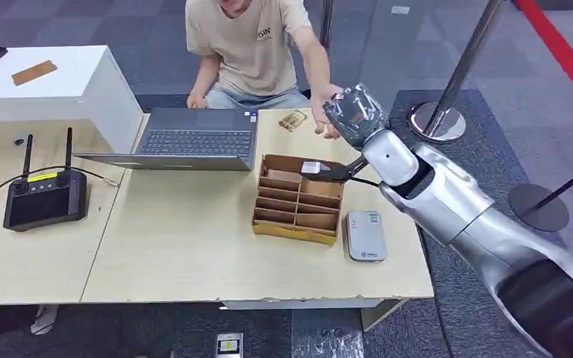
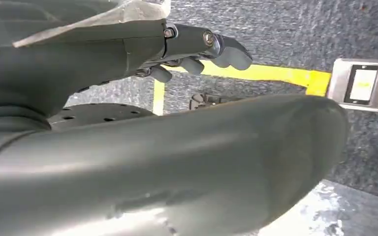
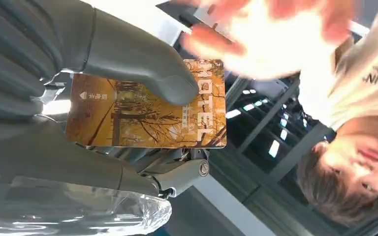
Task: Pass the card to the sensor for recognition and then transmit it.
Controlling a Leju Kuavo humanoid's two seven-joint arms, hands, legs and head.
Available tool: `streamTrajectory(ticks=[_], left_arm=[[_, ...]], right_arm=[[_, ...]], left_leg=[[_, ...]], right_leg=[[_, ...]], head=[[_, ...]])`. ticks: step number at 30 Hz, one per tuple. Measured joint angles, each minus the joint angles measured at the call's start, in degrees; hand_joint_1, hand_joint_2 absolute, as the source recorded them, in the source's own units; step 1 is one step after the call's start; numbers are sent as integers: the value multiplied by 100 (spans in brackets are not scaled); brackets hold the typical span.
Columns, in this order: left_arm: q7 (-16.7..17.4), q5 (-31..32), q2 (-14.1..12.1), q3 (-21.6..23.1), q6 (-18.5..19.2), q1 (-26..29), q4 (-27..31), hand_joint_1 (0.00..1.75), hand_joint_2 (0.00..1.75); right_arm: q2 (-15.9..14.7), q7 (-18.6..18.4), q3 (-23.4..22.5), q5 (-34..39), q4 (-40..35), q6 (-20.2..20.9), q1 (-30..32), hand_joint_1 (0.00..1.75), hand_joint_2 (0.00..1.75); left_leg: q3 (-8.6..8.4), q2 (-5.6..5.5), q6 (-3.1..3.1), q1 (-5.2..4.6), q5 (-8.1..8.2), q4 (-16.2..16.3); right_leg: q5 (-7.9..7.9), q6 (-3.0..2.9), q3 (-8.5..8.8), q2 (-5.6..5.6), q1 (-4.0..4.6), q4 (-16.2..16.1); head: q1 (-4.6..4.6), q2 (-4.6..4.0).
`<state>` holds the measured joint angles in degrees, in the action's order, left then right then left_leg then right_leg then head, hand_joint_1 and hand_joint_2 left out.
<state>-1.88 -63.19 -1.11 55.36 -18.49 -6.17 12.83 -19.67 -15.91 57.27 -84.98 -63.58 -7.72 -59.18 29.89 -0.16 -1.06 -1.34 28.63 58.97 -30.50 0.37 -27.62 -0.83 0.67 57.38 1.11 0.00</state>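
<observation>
My right hand (image 1: pixel 355 112), wrapped in clear plastic, is raised over the far right edge of the table. In the right wrist view its thumb (image 3: pixel 142 61) pins an orange hotel card (image 3: pixel 142 115) against the fingers. A person's hand (image 3: pixel 261 34), blurred, reaches in at the card's far end; in the head view that hand (image 1: pixel 326 112) is right beside mine. The white card sensor (image 1: pixel 365 235) lies on the table near the right front, well below my hand. My left hand (image 2: pixel 197 49) hangs over the floor with its fingers loosely extended and nothing in them.
A cardboard divider box (image 1: pixel 298 200) stands left of the sensor. An open laptop (image 1: pixel 194 140) and a second card (image 1: pixel 292 120) lie toward the back. A black remote controller (image 1: pixel 45 198) is at the left, and a white cabinet (image 1: pixel 60 89) behind it. Stanchion bases (image 1: pixel 438 121) stand to the right.
</observation>
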Motion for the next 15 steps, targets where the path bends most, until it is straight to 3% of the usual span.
streamTrajectory(ticks=[11, 12, 13, 15], left_arm=[[-98, -100, -2, 7, -4, 0, -2, 0, 0], [-111, -118, -2, 7, -4, 0, -2, 0, 0], [-114, -120, -2, 7, -4, -1, -2, 0, 0], [-116, -122, -2, 4, -7, -1, -2, 0, 0]], right_arm=[[-22, 103, 4, 9, 0, -44, 29, 175, 175], [-20, 103, 7, 11, 0, -52, 43, 124, 175], [-15, 109, 7, 11, 2, -57, 57, 0, 175], [6, 114, 22, 9, 9, -50, 79, 0, 175]], left_leg=[[0, 0, 0, 0, 0, 0], [0, -1, 0, 0, 0, 0], [0, -1, 0, 0, 0, 0], [0, 0, 0, 0, 0, 0]], right_leg=[[0, 0, 2, 0, 0, 0], [0, 0, 2, 0, 0, 0], [0, 0, 2, 0, 0, 0], [0, 0, 2, 0, 0, 0]], head=[[0, 0], [0, -2], [2, 0], [0, -2]])
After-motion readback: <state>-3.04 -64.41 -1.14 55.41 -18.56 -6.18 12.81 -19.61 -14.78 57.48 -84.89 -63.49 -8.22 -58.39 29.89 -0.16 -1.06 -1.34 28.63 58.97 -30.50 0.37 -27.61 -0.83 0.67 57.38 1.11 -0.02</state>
